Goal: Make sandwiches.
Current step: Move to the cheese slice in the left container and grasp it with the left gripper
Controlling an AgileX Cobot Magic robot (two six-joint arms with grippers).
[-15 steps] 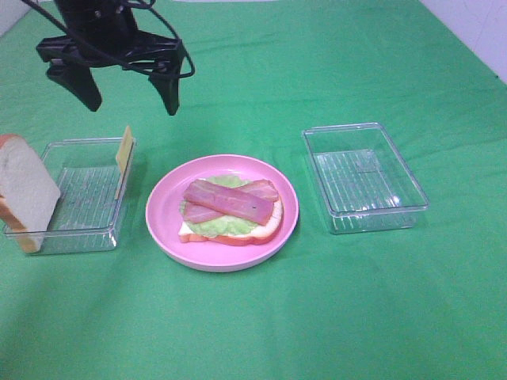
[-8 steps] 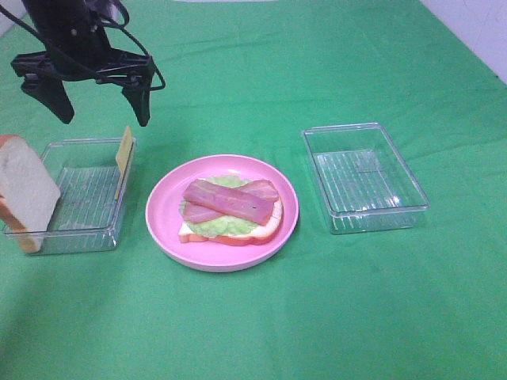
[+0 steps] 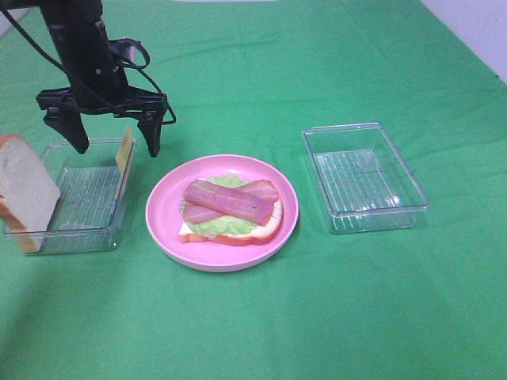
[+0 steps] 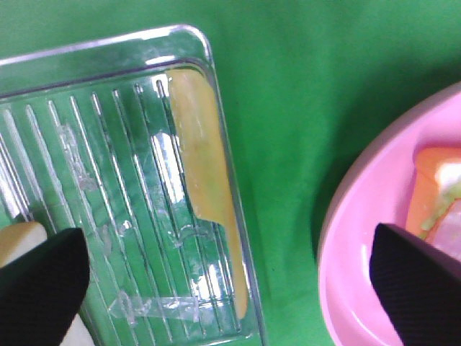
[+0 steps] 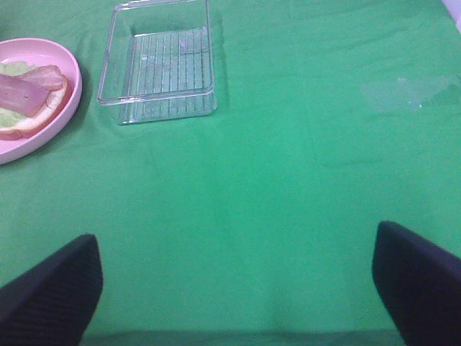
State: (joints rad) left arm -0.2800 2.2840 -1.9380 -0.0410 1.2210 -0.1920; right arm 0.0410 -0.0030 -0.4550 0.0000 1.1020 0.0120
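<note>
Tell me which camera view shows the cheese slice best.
The left wrist view: the cheese is close and large there, leaning on the wall of the tray. The exterior high view shows it only small and narrow. The right wrist view does not show it.

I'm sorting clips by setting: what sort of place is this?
Likely a robot lab tabletop, not a kitchen: green cloth covers it, a toy sandwich sits on a pink plate, and an end effector hangs over a clear tray.

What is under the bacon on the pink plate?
Green lettuce peeks out under the bacon, with a bread slice below on the plate. The bread's middle is covered.
</note>
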